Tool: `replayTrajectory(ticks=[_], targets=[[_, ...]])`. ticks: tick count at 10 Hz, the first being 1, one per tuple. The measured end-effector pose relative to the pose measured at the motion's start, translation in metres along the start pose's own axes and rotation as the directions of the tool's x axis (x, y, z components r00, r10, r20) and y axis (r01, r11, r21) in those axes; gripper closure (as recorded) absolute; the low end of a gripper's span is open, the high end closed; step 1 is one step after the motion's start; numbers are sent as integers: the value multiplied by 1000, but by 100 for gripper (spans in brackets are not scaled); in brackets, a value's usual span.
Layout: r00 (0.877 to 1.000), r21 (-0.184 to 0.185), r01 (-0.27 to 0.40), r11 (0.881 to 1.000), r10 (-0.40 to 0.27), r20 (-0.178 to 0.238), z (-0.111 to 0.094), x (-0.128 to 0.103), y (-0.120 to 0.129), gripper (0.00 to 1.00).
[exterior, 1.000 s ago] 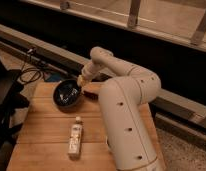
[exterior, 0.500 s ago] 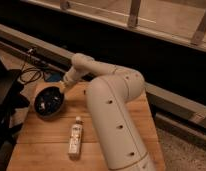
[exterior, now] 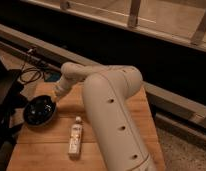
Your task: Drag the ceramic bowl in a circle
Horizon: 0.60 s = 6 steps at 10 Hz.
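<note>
The ceramic bowl [exterior: 40,112], round, dark and glossy with pale speckles inside, is held by its rim at the wooden table's left edge. My white arm reaches across the table from the right. The gripper [exterior: 57,97] is at the bowl's upper right rim, holding it. The small white bottle [exterior: 75,138] lies on the table just right of the bowl and nearer the front.
Black cables [exterior: 31,75] and dark equipment [exterior: 6,95] lie off the table's left side. A metal rail and ledge [exterior: 161,95] run behind the table. The table's left edge is right next to the bowl.
The bowl has moved left and toward the front of the table along with the gripper. The arm has swung further left. The bottle has stayed in place.
</note>
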Motion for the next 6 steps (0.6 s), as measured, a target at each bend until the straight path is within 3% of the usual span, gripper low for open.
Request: replayTrajectory(ticks=[3,6], targets=[[996,65,-80,995,78,31,-28,21,-27,100],[981,139,-186,973,176,82,-78,51,-84,100]])
